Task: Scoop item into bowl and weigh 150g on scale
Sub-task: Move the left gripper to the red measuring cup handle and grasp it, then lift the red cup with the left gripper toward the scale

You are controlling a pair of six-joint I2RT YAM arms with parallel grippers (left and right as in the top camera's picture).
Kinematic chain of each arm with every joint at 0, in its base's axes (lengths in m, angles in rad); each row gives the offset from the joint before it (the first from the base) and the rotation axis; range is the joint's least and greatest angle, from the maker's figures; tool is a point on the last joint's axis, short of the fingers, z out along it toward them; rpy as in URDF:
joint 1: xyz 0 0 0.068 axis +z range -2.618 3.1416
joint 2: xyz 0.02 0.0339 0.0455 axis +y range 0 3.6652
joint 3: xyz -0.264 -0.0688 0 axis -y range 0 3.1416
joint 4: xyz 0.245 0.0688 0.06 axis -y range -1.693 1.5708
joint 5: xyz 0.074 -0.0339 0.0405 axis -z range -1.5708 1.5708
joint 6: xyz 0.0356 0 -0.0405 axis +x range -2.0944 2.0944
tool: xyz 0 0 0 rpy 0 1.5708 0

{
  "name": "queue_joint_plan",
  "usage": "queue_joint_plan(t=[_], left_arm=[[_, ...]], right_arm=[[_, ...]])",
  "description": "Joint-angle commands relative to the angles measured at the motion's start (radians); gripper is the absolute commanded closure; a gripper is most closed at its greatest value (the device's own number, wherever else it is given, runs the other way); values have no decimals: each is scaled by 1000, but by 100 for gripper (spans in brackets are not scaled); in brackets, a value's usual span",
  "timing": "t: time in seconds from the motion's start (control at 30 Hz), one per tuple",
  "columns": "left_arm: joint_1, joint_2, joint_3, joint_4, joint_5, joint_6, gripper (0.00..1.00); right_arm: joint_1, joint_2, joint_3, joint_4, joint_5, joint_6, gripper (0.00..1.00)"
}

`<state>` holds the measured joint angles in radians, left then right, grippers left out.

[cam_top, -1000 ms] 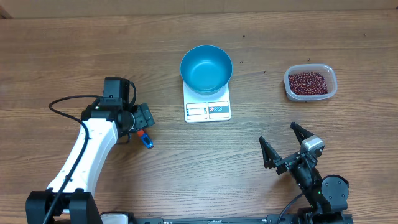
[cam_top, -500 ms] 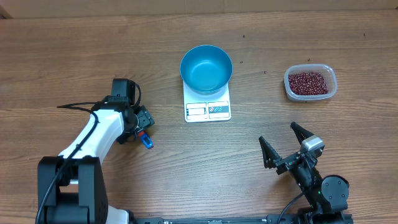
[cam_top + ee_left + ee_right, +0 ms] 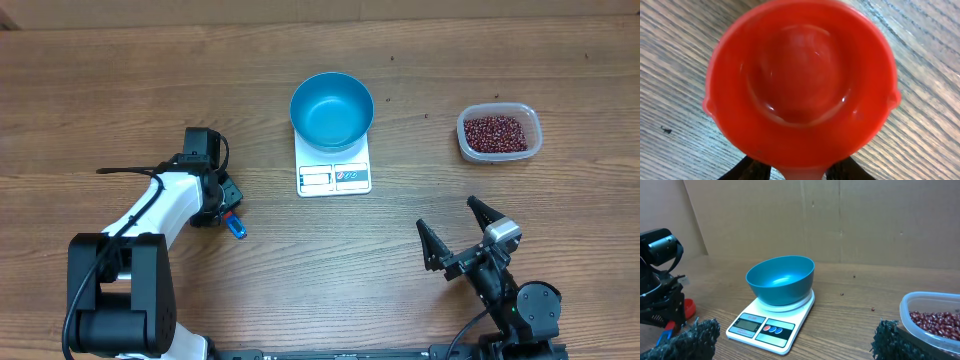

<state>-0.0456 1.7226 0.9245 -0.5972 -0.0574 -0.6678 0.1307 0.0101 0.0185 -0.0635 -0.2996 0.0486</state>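
Note:
The red scoop point(image 3: 800, 80) lies cup-up on the table, its blue handle end point(image 3: 238, 228) pointing toward the front. My left gripper point(image 3: 800, 172) straddles the scoop's handle with a thin gap still showing on the left side, so it is still closing. The blue bowl point(image 3: 332, 108) sits empty on the white scale point(image 3: 334, 177). The dark red-brown beans point(image 3: 496, 132) fill a clear tub at the right. My right gripper point(image 3: 447, 215) hovers open near the front right, holding nothing, facing the bowl point(image 3: 780, 280) and scale point(image 3: 765, 327).
The clear tub point(image 3: 535, 140) stands at the right rear of the wooden table. A few stray beans point(image 3: 873, 309) lie between scale and tub. A cardboard wall point(image 3: 840, 220) closes the back. The left arm's black cable point(image 3: 125, 170) loops out to the left.
The left arm shifted slightly right and lowered over the scoop, and its jaws narrowed around the handle. The right arm, bowl, scale and tub have not moved.

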Motion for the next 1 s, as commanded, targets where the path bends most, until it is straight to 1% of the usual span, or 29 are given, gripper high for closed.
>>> queue_joint_plan(t=[0.0,0.1,0.13,0.4,0.53,0.83,0.97], left_arm=[[-2,40,-10,5,5,-10,68],[-2,40,-10,7,5,-10,73],[-2,40,-10,7,5,-10,76],[-1,40,-9,7,6,-10,87],[-2,39,-3,5,39,-10,95],[-2,12,105,-58,180,-5,96],[-2,-67,166,-90,271,-6,96]], right_arm=[[1,-7,-11,6,7,0,0],[1,-7,-11,6,7,0,0],[1,-7,-11,6,7,0,0],[1,-7,-11,6,7,0,0],[1,-7,-11,6,7,0,0],[1,-7,-11,6,7,0,0],[1,-7,-11,6,7,0,0]])
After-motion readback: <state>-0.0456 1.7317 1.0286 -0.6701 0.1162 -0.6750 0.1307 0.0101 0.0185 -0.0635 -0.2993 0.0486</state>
